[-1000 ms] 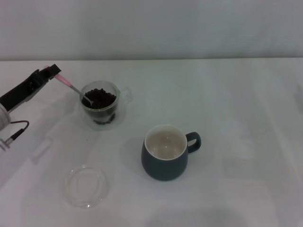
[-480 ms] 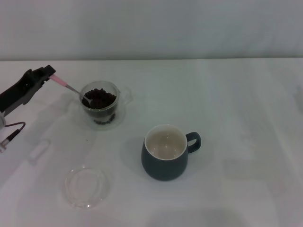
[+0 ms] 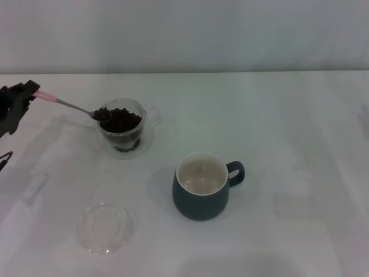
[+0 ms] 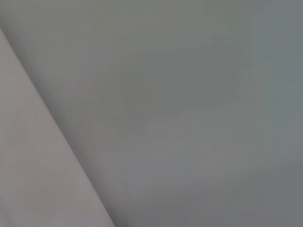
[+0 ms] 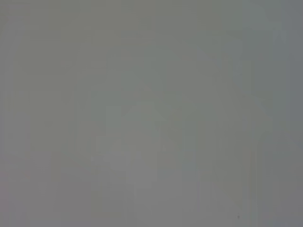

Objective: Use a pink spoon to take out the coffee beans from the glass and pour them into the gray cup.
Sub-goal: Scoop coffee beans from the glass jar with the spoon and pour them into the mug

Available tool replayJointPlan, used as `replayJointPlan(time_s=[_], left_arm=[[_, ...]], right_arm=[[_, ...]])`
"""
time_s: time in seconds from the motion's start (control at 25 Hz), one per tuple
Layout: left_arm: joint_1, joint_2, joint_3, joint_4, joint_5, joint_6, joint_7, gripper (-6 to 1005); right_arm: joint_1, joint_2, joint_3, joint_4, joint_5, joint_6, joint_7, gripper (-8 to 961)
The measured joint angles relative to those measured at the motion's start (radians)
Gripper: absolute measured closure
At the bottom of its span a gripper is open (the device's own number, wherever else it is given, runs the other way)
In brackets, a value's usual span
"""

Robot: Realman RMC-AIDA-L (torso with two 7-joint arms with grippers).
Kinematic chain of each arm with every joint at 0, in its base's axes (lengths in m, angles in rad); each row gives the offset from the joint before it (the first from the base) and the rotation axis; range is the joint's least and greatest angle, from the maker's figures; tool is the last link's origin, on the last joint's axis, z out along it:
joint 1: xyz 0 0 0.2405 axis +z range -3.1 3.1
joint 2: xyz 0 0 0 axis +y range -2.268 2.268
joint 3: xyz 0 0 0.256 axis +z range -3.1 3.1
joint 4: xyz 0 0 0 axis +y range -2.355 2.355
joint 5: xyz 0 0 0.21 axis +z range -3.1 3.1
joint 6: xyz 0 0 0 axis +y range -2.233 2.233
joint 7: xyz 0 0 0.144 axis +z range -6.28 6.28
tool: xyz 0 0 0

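Pulled back toward the worktop's point(image 3: 277, 115) left edge, the left end effector point(image 3: 27, 92) grips the pink spoon point(image 3: 66, 104) by its handle. Its bowl, lifted, carries coffee beans point(image 3: 121, 120) at the glass's point(image 3: 123, 134) rim; gray cup point(image 3: 200, 186) stands well apart.

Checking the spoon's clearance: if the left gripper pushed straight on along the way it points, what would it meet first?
Probably the back wall: the left gripper points toward it, at an angle to the pink spoon, whose bowl sits at the glass's near rim above the coffee beans. Depth is uncertain.
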Motion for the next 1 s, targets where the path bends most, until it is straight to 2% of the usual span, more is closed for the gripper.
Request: replayJointPlan(time_s=[0.56,1.0], left_arm=[[0.002,-0.002,0.007,0.0,0.002,-0.046,-0.006,863],[0.003,-0.017,0.012,0.0,0.026,-0.145,-0.001,863]], right_arm=[[0.006,0.0,-0.002,-0.002,0.0,0.004,0.0,112],[0.008,0.0,-0.004,-0.001,0.0,0.007,0.0,112]])
